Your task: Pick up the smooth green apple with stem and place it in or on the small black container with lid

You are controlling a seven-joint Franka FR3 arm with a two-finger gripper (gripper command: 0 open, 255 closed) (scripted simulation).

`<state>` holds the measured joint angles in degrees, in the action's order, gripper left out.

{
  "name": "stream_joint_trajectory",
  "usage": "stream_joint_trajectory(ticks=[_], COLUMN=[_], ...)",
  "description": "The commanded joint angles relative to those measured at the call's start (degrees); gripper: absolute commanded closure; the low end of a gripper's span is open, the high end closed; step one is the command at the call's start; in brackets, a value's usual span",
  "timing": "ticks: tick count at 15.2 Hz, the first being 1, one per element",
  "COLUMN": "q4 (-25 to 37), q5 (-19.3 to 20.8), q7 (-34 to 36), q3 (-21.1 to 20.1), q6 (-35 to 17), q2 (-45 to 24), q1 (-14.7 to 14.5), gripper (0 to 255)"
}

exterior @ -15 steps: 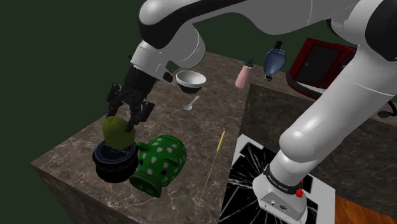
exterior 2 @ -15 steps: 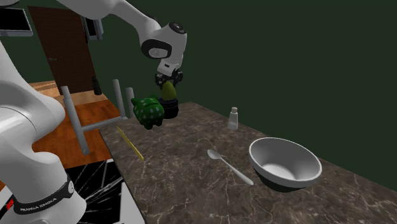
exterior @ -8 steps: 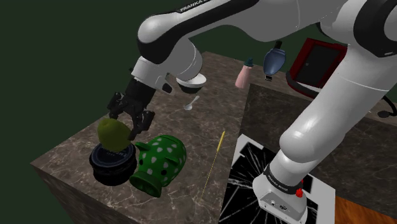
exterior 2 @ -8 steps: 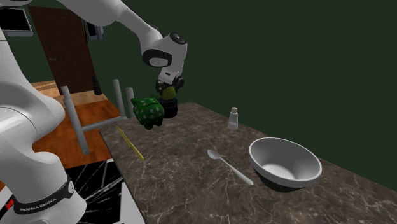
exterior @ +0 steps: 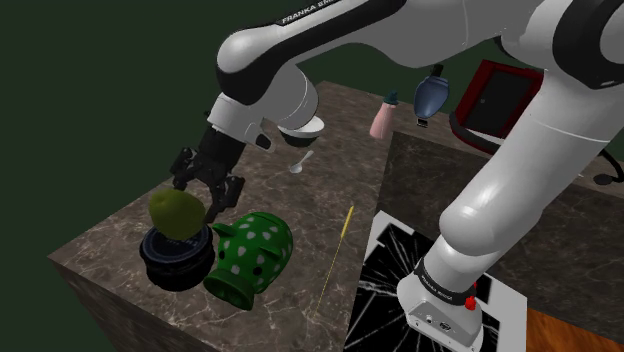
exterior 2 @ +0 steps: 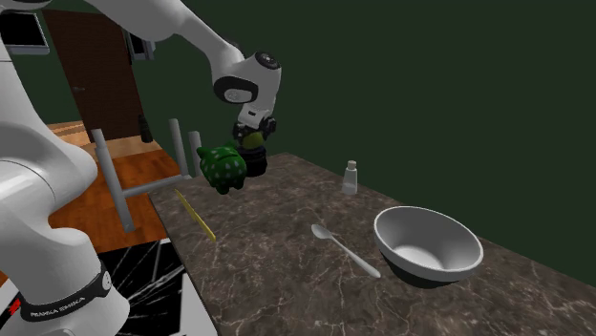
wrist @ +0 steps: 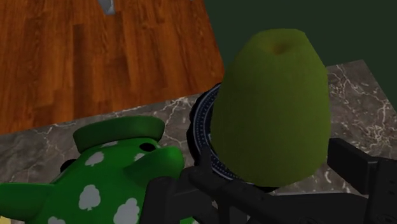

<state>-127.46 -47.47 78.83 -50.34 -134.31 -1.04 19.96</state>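
Gripper [exterior: 200,198]: jaws spread, clamping nothing, fingers either side of the apple [wrist: 273,102]. Apple sits upright on the lid of the black container [exterior: 178,262], near the counter [exterior 2: 287,286] corner. Green white-spotted pig [exterior: 250,255] lies just beside the container. Farther along the counter: spoon [exterior 2: 344,250], then white bowl [exterior 2: 427,243].

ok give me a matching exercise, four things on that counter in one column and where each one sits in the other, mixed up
1 apple
2 green spotted piggy bank
3 spoon
4 yellow stick

A beside the white bowl
B along the counter edge by the stand
C on top of the black container
D on the counter next to the black container

Pairs: 1-C, 2-D, 3-A, 4-B
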Motion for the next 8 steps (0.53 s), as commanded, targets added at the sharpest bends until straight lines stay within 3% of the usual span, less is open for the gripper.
stream_joint_trajectory(ticks=[1,4,8], q4=[-0.1,-0.2,0.7], q5=[0.1,-0.1,-1.9], q7=[0.1,-0.1,-1.3], q3=[0.0,0.0,3.0], q6=[0.0,0.2,9.5], q2=[-0.2,0.2,7.2], q1=[0.0,0.1,2.6], gripper=[0,0,0])
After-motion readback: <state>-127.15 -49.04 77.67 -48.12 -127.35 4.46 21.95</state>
